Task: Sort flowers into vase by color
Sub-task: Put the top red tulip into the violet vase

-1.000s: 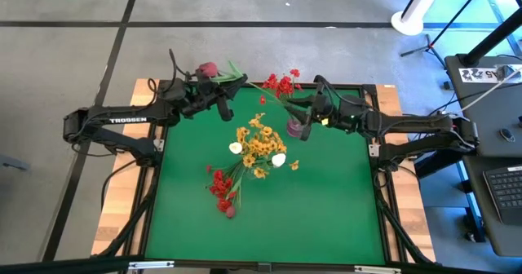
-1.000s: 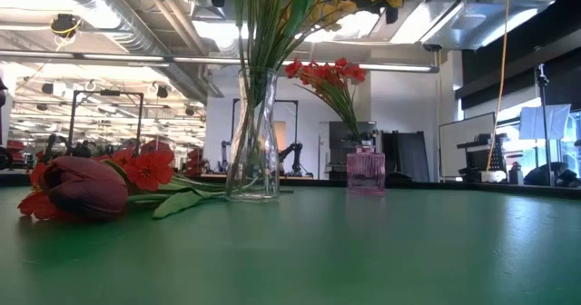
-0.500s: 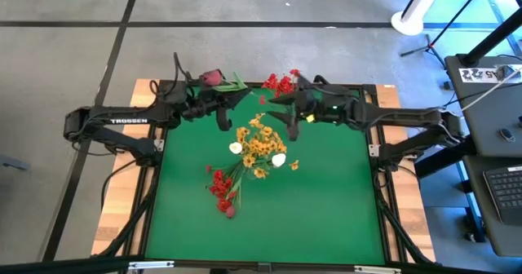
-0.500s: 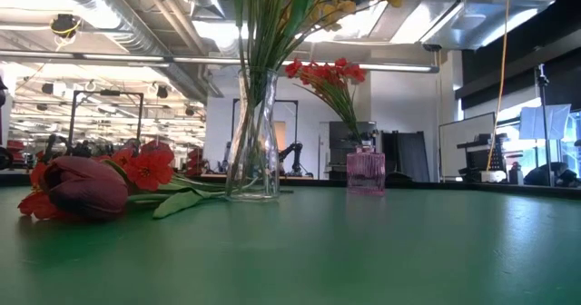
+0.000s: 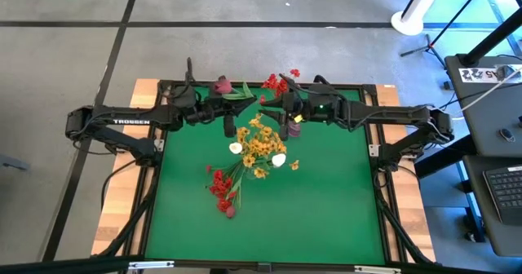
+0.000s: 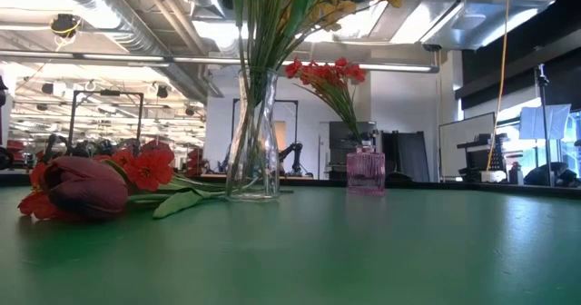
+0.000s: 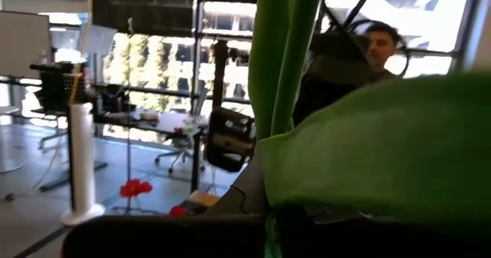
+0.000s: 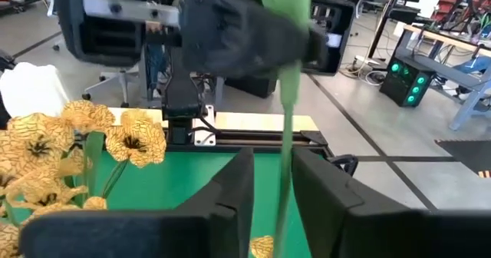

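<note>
At about 11 o'clock on the green table (image 5: 326, 209), the left gripper (image 5: 229, 104) is clamped on the stem of a maroon-bud flower (image 5: 222, 85). It holds the flower in the air, with the bud out toward 12 o'clock and its green leaves (image 5: 242, 90) trailing toward the middle. Below, at the table's centre, the clear vase (image 6: 253, 132) carries the yellow blossoms (image 5: 257, 142) with 2 white buds (image 5: 236, 148) among them. At 7 o'clock from it lie the loose red blossoms (image 5: 220, 186) beside another dark bud (image 6: 86, 187), all still unsorted. Toward 1 o'clock the pink vase (image 6: 366, 173) holds a red spray (image 5: 277, 83). Over it, the right gripper (image 8: 274, 173) faces the left one, jaws narrow and standing on either side of that same stem (image 8: 285, 120). A sliver of gap shows on one side, so I judge it not yet pinched. This looks like a hand-over in mid-air, and that is where the risk lies. If the left gripper lets go before the right has truly closed, the thin stem can slip through and fall onto the vases. If both grippers clamp and then pull apart, the stem may bend or kink. The trailing leaves also hang near the yellow cluster and the red spray, and snagging either could tip 1 of the 2 vases.
</note>
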Robot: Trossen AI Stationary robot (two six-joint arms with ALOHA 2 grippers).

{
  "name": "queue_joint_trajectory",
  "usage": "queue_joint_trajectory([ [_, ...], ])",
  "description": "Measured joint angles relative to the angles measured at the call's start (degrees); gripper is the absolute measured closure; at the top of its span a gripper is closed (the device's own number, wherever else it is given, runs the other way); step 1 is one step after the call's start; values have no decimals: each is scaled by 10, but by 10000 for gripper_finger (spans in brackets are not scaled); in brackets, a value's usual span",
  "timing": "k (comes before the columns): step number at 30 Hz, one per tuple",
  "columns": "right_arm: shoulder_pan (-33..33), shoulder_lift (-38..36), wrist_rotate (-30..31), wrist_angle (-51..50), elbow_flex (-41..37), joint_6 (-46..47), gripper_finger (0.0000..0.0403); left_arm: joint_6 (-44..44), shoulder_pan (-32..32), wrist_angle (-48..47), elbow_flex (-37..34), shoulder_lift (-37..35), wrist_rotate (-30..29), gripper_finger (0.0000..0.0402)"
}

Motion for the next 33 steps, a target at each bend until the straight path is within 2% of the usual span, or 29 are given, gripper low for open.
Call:
queue_joint_trajectory([
  [4, 0, 0, 0, -4, 0, 0, 340, 6, 0, -16, 0, 0, -8, 399],
  [9, 0, 0, 0, -12, 0, -2, 395, 6, 0, -13, 0, 0, -8, 386],
  [13, 0, 0, 0, -14, 0, -1, 385, 6, 0, -10, 0, 0, -7, 384],
  [18, 0, 0, -6, -16, 0, -1, 399, 6, 0, -9, 0, 0, -7, 397],
  [25, -1, 0, -64, -18, 0, 2, 344, 5, -1, -3, 0, 0, -3, 389],
  [29, 0, 0, -71, -19, 0, 4, 313, -3, -1, 11, 0, 0, 10, 389],
  [33, 0, 0, -73, -19, 0, 4, 303, -9, -1, 18, 0, 0, 16, 391],
])
